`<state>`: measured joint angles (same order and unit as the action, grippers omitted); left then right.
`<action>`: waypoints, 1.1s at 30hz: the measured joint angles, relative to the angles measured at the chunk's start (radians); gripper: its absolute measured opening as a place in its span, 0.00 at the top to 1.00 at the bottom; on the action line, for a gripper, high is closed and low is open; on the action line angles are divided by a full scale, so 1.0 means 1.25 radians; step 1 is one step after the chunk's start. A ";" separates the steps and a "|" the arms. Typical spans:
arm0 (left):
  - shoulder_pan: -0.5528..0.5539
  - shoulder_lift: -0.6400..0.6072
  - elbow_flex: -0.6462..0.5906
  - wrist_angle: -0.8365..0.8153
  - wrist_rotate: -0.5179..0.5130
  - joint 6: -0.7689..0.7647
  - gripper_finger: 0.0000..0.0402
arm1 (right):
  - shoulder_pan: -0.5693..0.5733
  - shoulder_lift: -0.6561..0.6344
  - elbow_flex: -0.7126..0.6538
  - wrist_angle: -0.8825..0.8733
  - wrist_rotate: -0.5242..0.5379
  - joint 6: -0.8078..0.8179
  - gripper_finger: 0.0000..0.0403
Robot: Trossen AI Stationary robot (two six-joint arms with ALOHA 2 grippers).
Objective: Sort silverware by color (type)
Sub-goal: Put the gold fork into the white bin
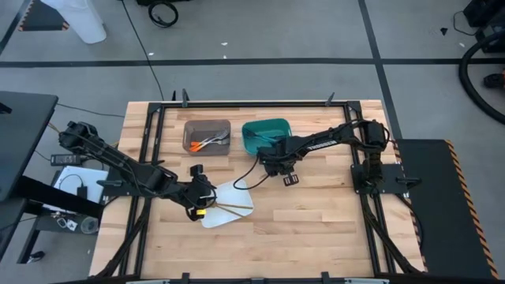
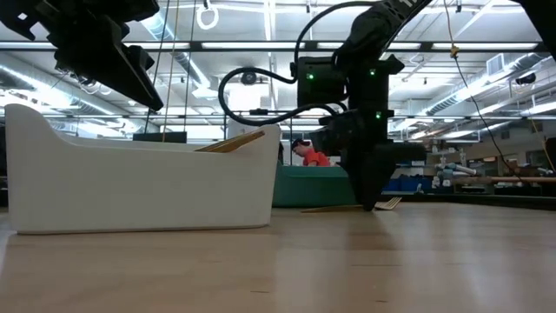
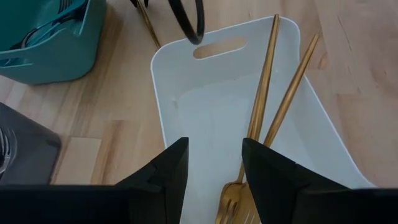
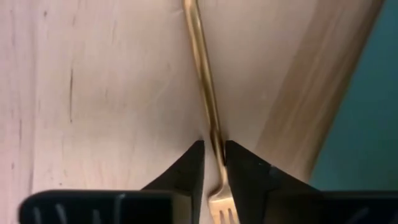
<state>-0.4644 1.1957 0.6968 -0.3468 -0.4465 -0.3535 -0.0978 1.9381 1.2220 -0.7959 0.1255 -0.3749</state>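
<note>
Right gripper (image 4: 214, 163), at the centre of the high view just below the teal plastic bin (image 1: 264, 134), has its dark fingers (image 4: 186, 168) closing on both sides of a slim gold fork (image 4: 204, 81) lying on the light wooden table (image 1: 316, 229). Left gripper (image 3: 211, 168) hovers, fingers apart and holding nothing, over the white square plastic tray (image 1: 229, 207) at lower centre, which contains two gold utensils (image 3: 273, 93). Orange-handled silverware (image 1: 199, 143) lies in the grey rectangular bin (image 1: 207, 126) at upper centre.
</note>
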 joint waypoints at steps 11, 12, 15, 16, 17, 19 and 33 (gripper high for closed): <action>0.000 0.000 0.000 -0.007 -0.001 0.018 0.60 | 0.035 0.002 -0.003 0.004 -0.027 0.026 0.97; 0.000 0.000 0.000 -0.008 0.000 0.023 0.60 | 0.036 0.002 -0.003 0.004 -0.027 0.039 0.97; 0.000 0.000 0.002 -0.012 -0.001 0.025 0.60 | 0.036 0.002 -0.002 0.002 -0.032 0.088 0.97; 0.000 0.000 0.009 -0.026 -0.001 0.026 0.60 | 0.036 0.002 0.003 -0.005 -0.032 0.107 0.97; -0.002 0.000 0.020 -0.036 -0.001 0.026 0.60 | 0.036 0.003 0.010 -0.014 -0.032 0.123 0.97; -0.006 0.000 0.041 -0.037 -0.013 0.027 0.60 | 0.036 0.006 0.023 -0.030 -0.039 0.157 0.97; -0.009 0.000 0.050 -0.066 -0.080 0.079 0.60 | -0.008 0.003 0.105 -0.062 -0.174 0.377 0.97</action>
<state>-0.4755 1.1954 0.7589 -0.4287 -0.5468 -0.2547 -0.1077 1.9415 1.3531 -0.8732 -0.0921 0.0964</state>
